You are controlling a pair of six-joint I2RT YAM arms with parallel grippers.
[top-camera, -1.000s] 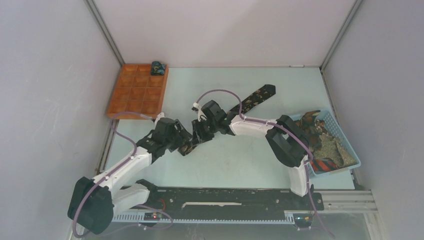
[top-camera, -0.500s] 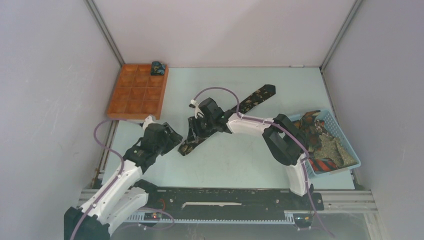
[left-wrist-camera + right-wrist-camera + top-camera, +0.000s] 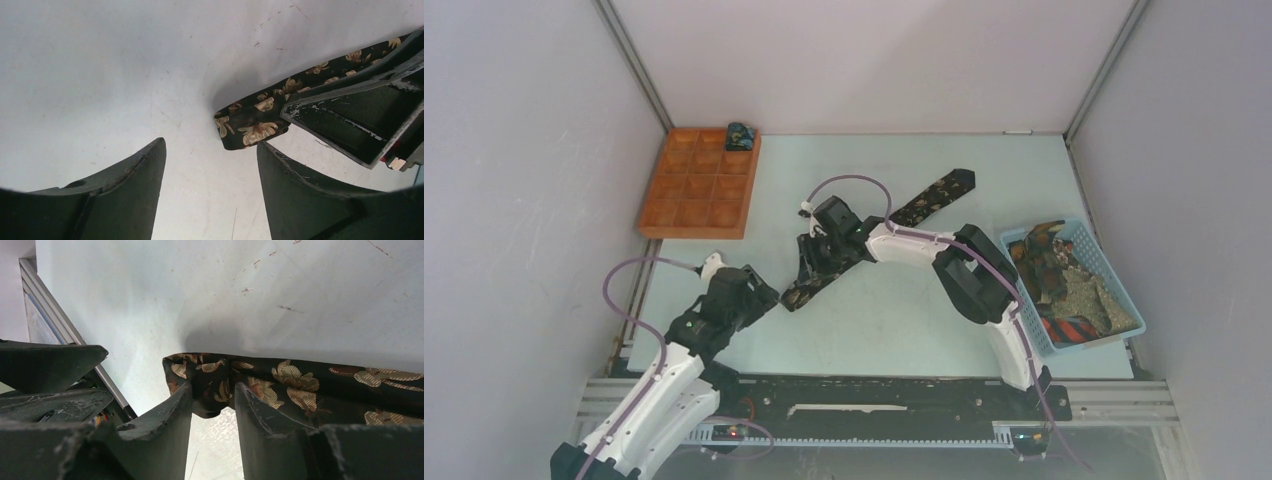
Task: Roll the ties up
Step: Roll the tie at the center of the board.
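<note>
Black leaf-patterned tie stretched diagonally, near end folded.

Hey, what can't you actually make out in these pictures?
Top view: the middle of the tie is hidden under the right arm and right end effector.
Top view: the heap in the basket is tangled, so it cannot be counted.
Top view: the bundle in the tray is too small to show its pattern.
Right wrist view: the tie runs off the right edge.
</note>
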